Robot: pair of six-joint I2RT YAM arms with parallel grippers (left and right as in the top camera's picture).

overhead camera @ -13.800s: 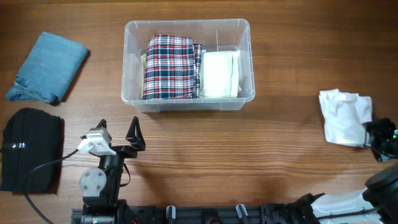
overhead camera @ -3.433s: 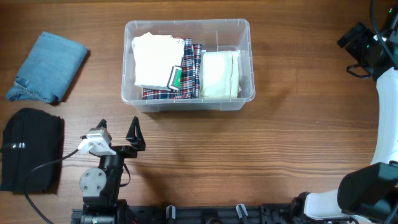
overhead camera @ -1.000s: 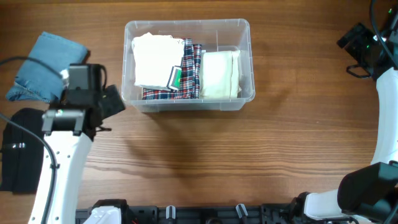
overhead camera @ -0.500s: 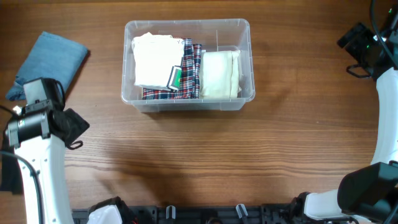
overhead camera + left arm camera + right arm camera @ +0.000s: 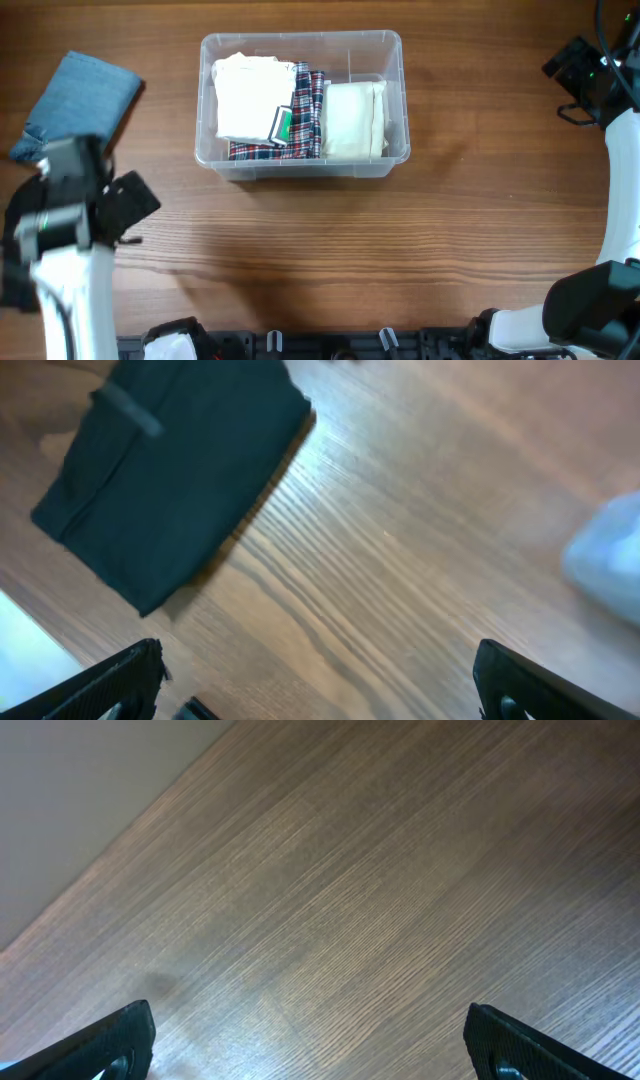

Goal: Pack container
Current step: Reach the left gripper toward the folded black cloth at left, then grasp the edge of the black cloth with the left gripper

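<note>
The clear plastic container [image 5: 300, 37] stands at the table's far middle. In it lie a white folded cloth [image 5: 245, 98], a plaid cloth [image 5: 306, 112] and a cream cloth [image 5: 352, 118]. A blue denim cloth [image 5: 82, 100] lies far left, and the container's corner shows at the right edge of the left wrist view [image 5: 612, 550]. A black cloth [image 5: 170, 475] lies below my left arm, mostly hidden overhead. My left gripper [image 5: 130, 205] [image 5: 320, 680] is open and empty above bare wood, right of the black cloth. My right gripper [image 5: 575, 70] [image 5: 310, 1040] is open and empty over the far right of the table.
The wooden table [image 5: 330, 250] stretches in front of the container. Its edge, with a pale floor beyond, shows at the upper left of the right wrist view [image 5: 80, 780]. My left arm [image 5: 65, 280] rises from the front left.
My left gripper has moved from near the container's front left corner further left, over bare wood right of the black cloth. The right arm has risen and its gripper has opened, and the white cloth from the table's right now lies in the container.
</note>
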